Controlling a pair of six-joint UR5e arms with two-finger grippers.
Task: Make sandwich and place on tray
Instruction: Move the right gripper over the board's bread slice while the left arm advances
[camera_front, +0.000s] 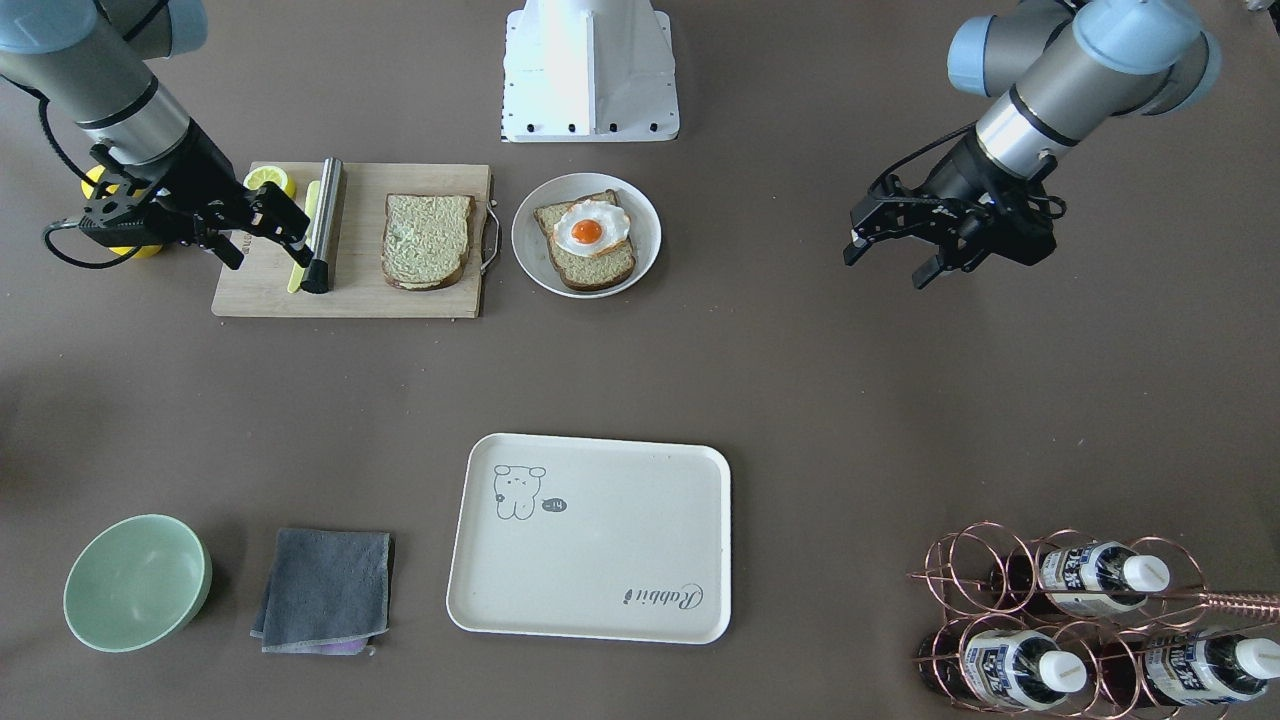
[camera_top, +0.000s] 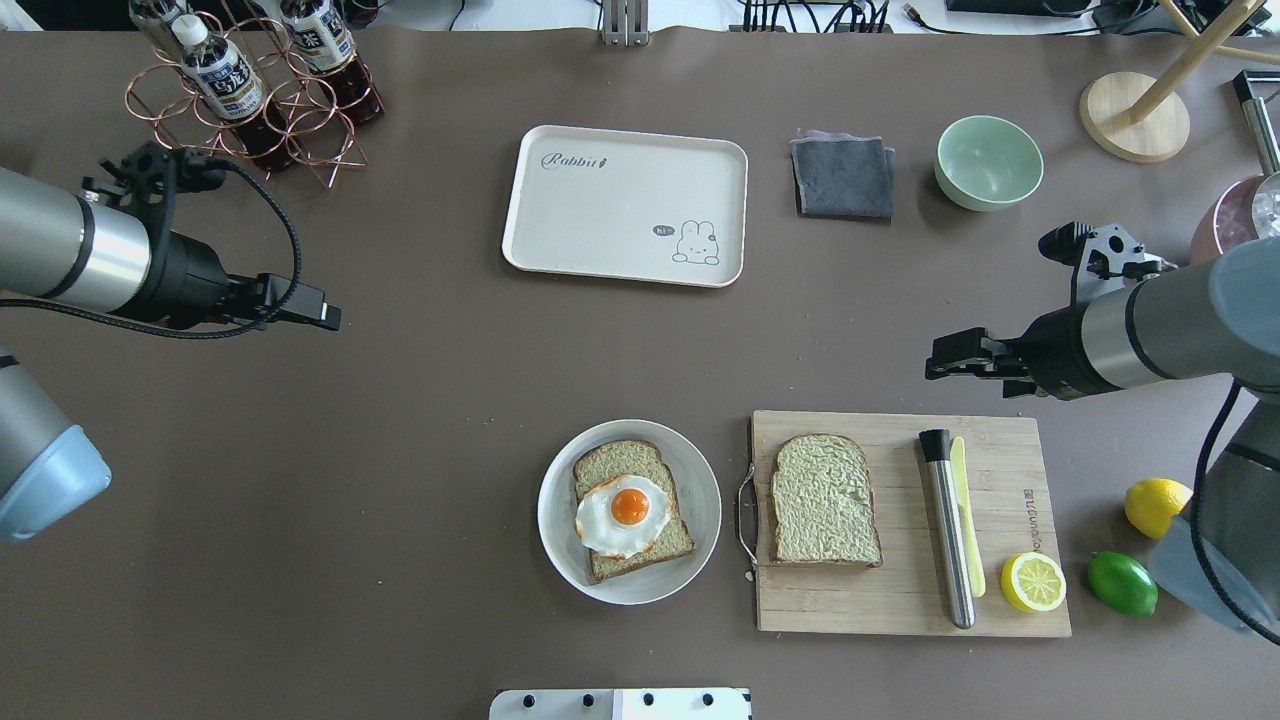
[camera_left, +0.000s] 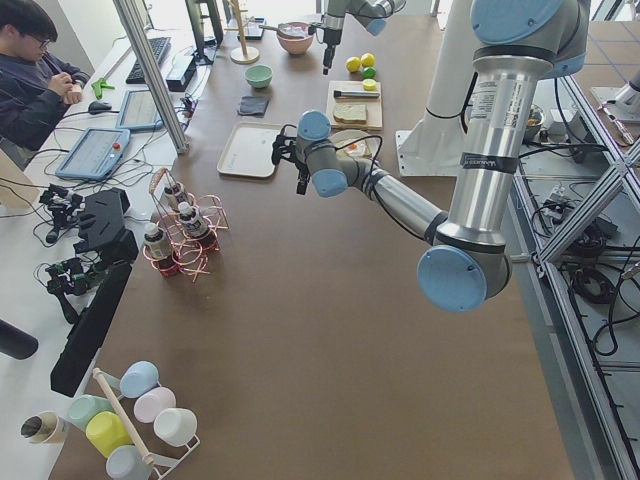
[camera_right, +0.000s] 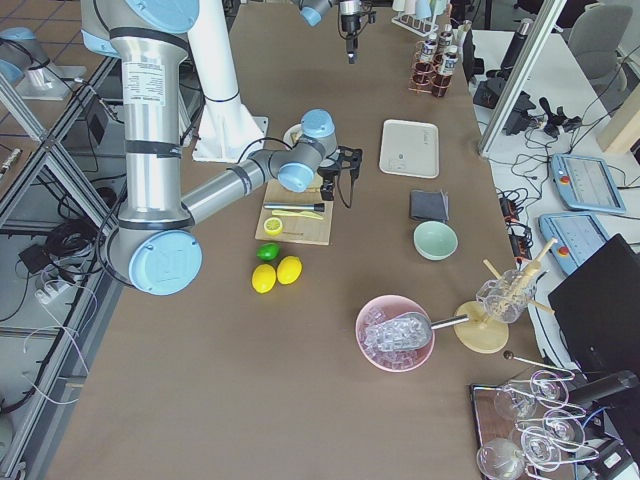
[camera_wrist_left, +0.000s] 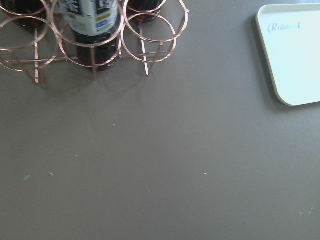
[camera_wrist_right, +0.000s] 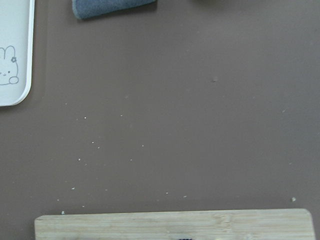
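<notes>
Beside the tray (camera_top: 620, 210), grey cloth (camera_top: 843, 178), green bowl (camera_top: 988, 162), bottle rack (camera_top: 250, 100), left hand (camera_front: 885, 270) and right hand (camera_front: 270, 248) wide.

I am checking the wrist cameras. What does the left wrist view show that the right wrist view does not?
Only the left wrist view shows the copper wire rack with a bottle. Only the right wrist view shows the grey cloth and the cutting board edge. Both show a corner of the tray and the brown table.
</notes>
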